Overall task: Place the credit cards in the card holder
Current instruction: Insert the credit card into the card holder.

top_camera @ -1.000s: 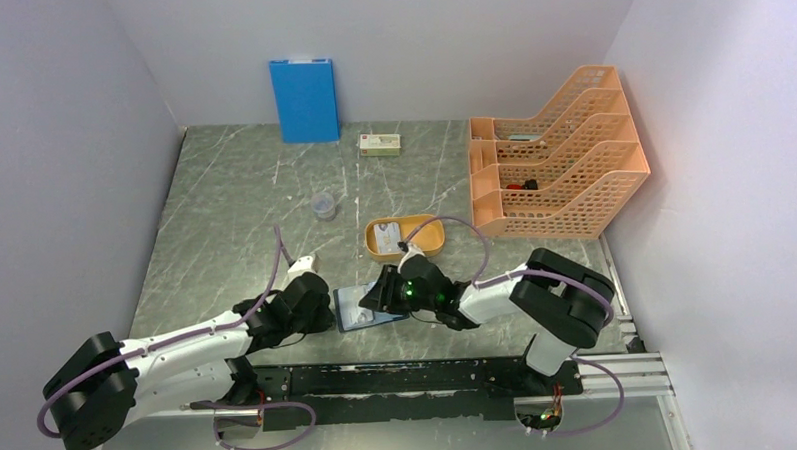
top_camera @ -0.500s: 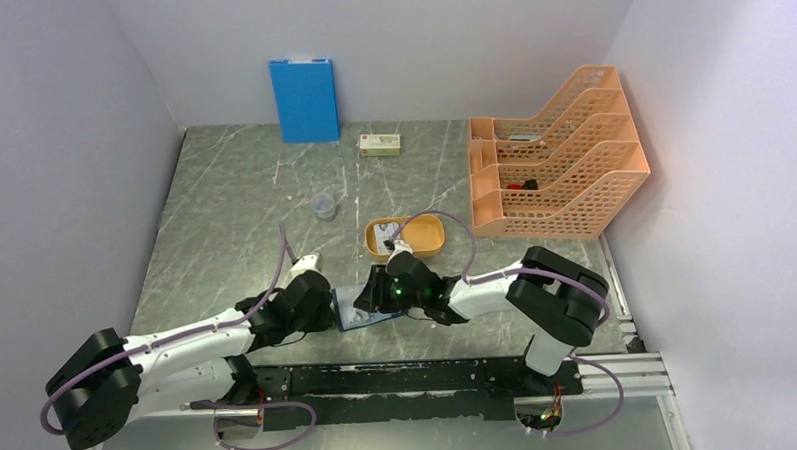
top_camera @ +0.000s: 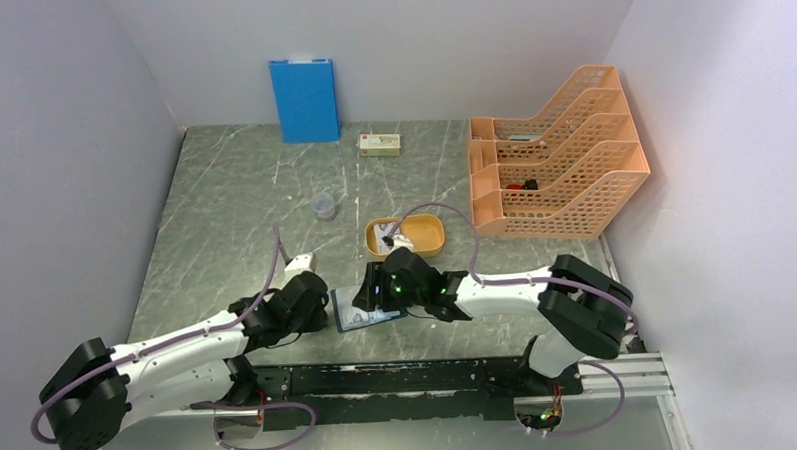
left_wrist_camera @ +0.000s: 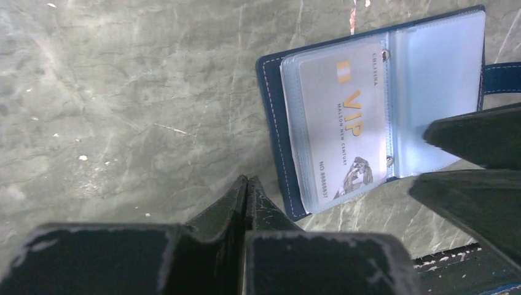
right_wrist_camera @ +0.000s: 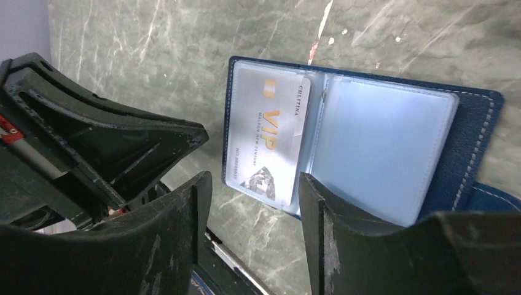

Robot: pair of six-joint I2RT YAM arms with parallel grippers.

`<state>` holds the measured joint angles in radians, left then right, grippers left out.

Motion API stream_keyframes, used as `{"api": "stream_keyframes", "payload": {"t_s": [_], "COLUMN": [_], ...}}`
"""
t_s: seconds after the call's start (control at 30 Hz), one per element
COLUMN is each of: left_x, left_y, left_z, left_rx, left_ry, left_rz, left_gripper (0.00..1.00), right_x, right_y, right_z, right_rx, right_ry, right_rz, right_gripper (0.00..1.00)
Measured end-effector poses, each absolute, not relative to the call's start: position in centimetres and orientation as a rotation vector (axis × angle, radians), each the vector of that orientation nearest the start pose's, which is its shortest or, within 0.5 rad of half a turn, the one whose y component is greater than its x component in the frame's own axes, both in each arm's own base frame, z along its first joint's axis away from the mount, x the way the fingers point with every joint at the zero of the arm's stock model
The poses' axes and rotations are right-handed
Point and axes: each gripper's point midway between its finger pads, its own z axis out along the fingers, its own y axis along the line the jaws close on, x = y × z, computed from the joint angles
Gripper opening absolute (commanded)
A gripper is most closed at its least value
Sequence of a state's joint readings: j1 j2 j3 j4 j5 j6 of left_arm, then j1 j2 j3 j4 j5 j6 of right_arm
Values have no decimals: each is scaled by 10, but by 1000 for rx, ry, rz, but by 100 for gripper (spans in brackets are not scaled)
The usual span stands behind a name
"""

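Note:
The navy card holder (top_camera: 358, 319) lies open on the table between my grippers. It shows in the left wrist view (left_wrist_camera: 276, 123) and in the right wrist view (right_wrist_camera: 473, 129). A pale VIP credit card (right_wrist_camera: 267, 138) sits in its left clear sleeve, inner edge at the spine; it also shows in the left wrist view (left_wrist_camera: 347, 117). The right sleeve page (right_wrist_camera: 375, 147) looks empty. My left gripper (left_wrist_camera: 246, 181) is shut and empty, just off the holder's left edge. My right gripper (right_wrist_camera: 255, 184) is open and empty over the holder's near edge. Another card (top_camera: 383, 232) lies in the orange tray (top_camera: 430, 246).
A blue board (top_camera: 304, 99) leans on the back wall. A white box with a red label (top_camera: 380, 144) and a small clear cup (top_camera: 323, 206) stand behind. An orange file rack (top_camera: 557, 164) fills the right side. The table's front rail (top_camera: 410, 375) runs just in front of the holder.
My right gripper has opened wider over the card holder and turned a little. The left gripper has barely moved.

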<state>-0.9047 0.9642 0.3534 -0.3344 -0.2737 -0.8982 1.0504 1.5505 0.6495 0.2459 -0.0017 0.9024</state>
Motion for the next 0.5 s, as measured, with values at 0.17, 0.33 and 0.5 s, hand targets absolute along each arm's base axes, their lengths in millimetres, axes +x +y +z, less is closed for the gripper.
{"api": "stream_keyframes", "payload": {"t_s": [0.17, 0.33, 0.5], "left_x": [157, 161, 164], "left_y": [-167, -167, -171], "left_z": [32, 60, 86], "left_rx": [-115, -127, -139], "left_ry": [2489, 2419, 2345], "left_rz": [-415, -470, -559], "left_gripper": [19, 47, 56], "right_x": [173, 181, 181], "right_y": [348, 318, 269], "right_z": [76, 108, 96], "right_rx": [-178, -131, -48], "right_ry": [2396, 2301, 2256], "right_rz": [955, 890, 853], "right_gripper": [60, 73, 77]}}
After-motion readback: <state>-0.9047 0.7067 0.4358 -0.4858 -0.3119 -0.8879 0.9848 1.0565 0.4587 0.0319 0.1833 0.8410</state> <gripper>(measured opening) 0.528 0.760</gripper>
